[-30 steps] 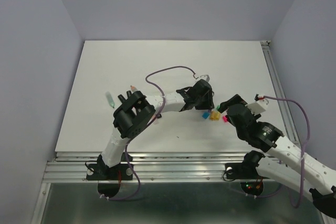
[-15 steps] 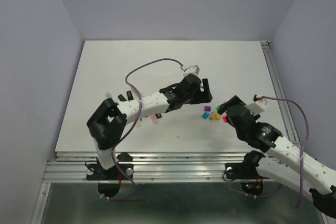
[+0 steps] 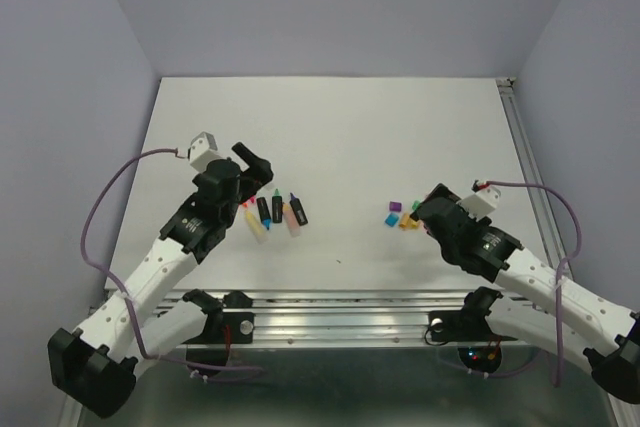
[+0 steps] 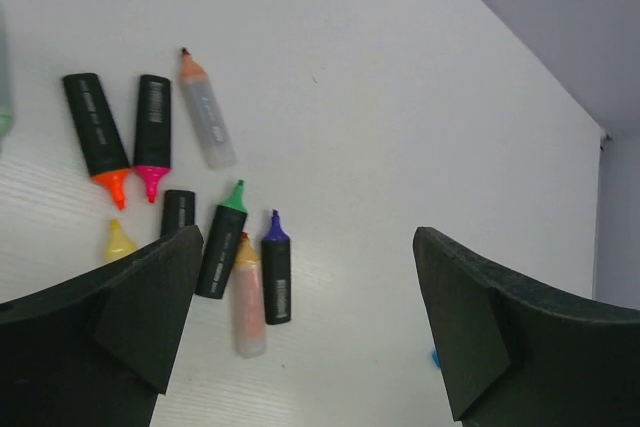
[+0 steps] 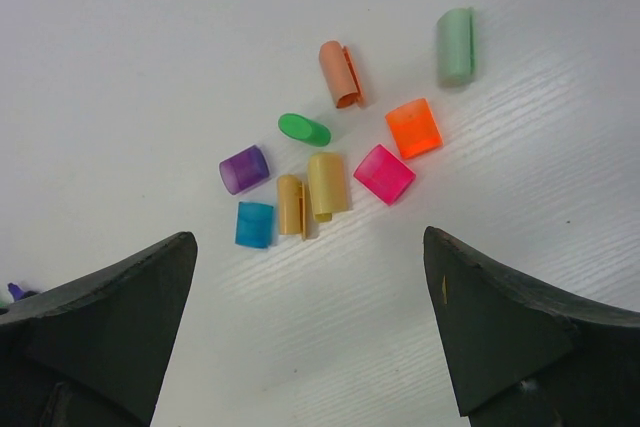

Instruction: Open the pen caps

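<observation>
Since the moment before, the left arm had swung back from the middle of the worktop to its own side. Its left hand hung above the row of markers, fingers spread wide with nothing between them. The right hand was also spread and empty, hovering just over the pen caps.

The caps lay loose in a small heap, at about 3 o'clock from the markers and well apart from them. As far as I could see, every marker showed a bare coloured tip, so I judged the opening to be mostly done.

From the right wrist the caps looked like short pieces of moulded plastic, smooth and a little shiny. The pale green cap lay at 2 o'clock of the heap, and the blue cap at 8 o'clock. The pink cap and the bright orange cap looked flat-sided. The purple cap looked rounder, and the yellow cap seemed to carry a clip.

I would expect them to be very light, stiff and slippery. A round one may roll away at a touch. The best hold, I think, is across the two flat faces, near the middle.
</observation>
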Motion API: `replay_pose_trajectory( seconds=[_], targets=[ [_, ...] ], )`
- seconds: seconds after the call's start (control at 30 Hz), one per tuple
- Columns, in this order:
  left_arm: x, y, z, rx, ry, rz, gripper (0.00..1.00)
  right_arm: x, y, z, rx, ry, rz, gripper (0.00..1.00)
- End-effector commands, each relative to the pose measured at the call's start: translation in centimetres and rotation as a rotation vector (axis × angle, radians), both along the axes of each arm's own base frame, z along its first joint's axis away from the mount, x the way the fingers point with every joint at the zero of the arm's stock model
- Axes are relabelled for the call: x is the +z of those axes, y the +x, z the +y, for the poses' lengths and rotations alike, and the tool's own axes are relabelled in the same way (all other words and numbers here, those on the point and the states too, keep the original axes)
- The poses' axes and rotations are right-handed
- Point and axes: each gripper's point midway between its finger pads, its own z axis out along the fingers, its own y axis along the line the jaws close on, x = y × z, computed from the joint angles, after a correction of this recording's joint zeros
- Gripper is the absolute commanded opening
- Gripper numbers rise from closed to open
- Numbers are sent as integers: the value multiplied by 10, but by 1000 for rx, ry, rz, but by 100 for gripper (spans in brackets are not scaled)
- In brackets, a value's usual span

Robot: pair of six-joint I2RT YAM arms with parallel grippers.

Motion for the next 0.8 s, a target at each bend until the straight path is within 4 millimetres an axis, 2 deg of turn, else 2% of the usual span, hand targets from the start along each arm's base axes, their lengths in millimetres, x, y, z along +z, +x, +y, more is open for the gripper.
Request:
replay_pose_trajectory(
  seconds=[0.0, 0.03, 0.13, 0.4, 0.77],
  targets=[
    [-21, -8, 59, 177, 99, 73, 99, 25, 7, -13, -85, -18, -65, 100],
    [-26, -11, 70, 211, 111, 96, 99, 28, 7, -14, -95, -16, -67, 100],
    [-30, -16, 79, 262, 102, 95, 99, 26, 2, -23, -140, -38, -50, 100],
    [-15, -21, 82, 274, 61, 26, 99, 26, 0, -31, -168, -63, -46, 100],
    [-9, -24, 86, 288, 48, 4, 99, 28, -1, -34, -167, -75, -59, 100]
  ],
)
